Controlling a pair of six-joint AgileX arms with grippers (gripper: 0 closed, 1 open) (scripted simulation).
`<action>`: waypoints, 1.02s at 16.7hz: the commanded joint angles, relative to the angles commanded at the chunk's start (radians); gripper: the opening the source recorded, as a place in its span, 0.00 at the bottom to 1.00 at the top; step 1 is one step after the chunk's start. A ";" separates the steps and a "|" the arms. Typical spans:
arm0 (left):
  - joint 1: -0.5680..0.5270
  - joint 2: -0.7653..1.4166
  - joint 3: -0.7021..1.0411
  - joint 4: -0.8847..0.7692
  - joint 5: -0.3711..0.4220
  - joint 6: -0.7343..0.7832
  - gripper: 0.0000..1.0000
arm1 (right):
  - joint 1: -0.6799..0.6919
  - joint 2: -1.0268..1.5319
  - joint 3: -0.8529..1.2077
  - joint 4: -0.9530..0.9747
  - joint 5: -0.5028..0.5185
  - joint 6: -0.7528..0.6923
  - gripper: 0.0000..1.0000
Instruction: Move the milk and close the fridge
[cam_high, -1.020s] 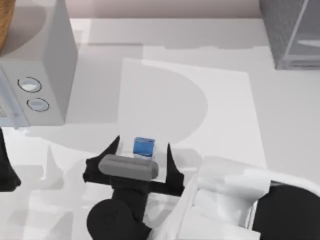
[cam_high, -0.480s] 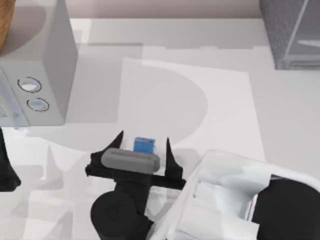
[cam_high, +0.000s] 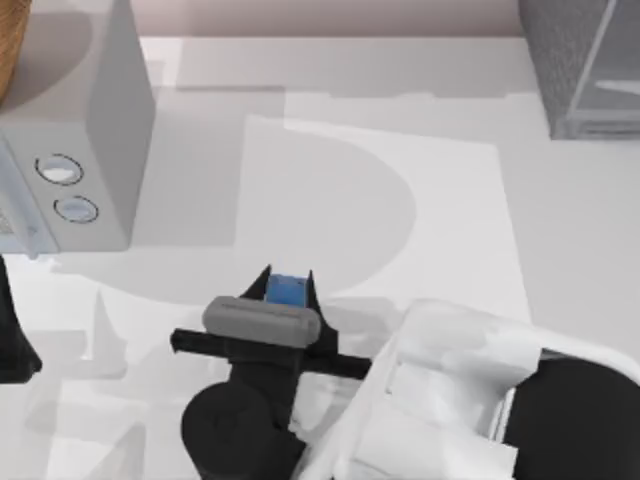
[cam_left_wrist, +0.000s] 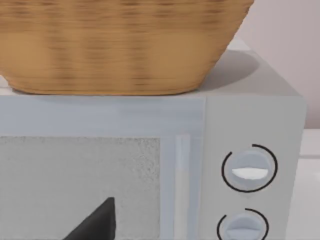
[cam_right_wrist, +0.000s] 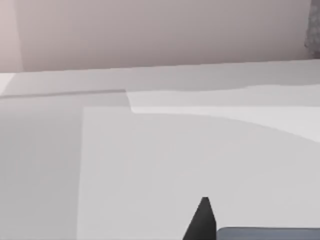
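Observation:
The milk (cam_high: 286, 292), a small carton with a blue top, stands on the table near the front middle in the top view. My right gripper (cam_high: 286, 282) has its two black fingers pressed against the carton's sides, shut on it. One dark fingertip (cam_right_wrist: 202, 217) shows in the right wrist view over the pale table. The fridge (cam_high: 580, 60), dark grey and speckled with a paler door panel, stands at the far right corner. My left arm is parked at the left edge, its gripper (cam_high: 10, 340) facing the box with dials.
A light grey box with two round dials (cam_high: 80, 130) stands at the far left, with a woven basket (cam_left_wrist: 120, 45) on top. A pale mat (cam_high: 400, 200) covers the table's middle between the carton and the fridge.
The right gripper's fingers, spread wide beside the carton before, have closed in onto its two sides. The left arm has not moved.

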 joint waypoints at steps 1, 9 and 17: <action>0.000 0.000 0.000 0.000 0.000 0.000 1.00 | 0.000 0.000 0.000 0.000 0.000 0.000 0.10; 0.000 0.000 0.000 0.000 0.000 0.000 1.00 | 0.000 0.000 0.000 0.000 0.000 0.000 0.00; 0.000 0.000 0.000 0.000 0.000 0.000 1.00 | 0.003 -0.089 -0.023 -0.071 -0.001 0.005 0.00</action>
